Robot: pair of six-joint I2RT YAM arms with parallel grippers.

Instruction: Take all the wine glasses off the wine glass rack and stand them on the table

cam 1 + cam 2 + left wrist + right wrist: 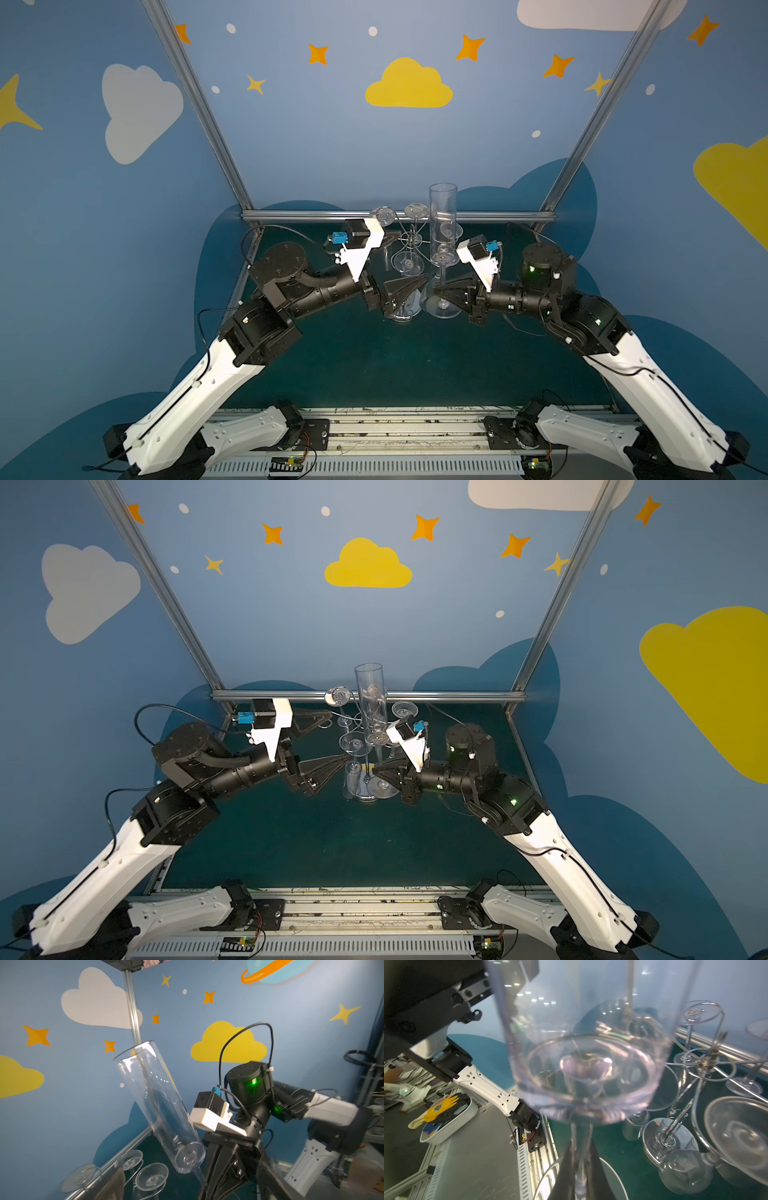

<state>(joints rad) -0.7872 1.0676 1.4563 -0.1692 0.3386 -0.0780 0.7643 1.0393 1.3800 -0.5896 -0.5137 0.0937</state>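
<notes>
The right pincer (580, 1169) is clamped on the wine glass (583, 1059) stem, with the bowl upright above it and the wine glass rack (705, 1061) just beside. Both top views show the left pincer (413, 257) spread wide at the rack. Only the right wrist view shows a yellow glove (446, 1101), its print too blurred to read.

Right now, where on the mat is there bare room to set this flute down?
The widest bare patch is the front half of the mat, bordered by the left arm, the right arm and the front rail. Crowded: rear centre, where the rack, its hanging glasses, the flute and both sets of jaws bunch together.
</notes>
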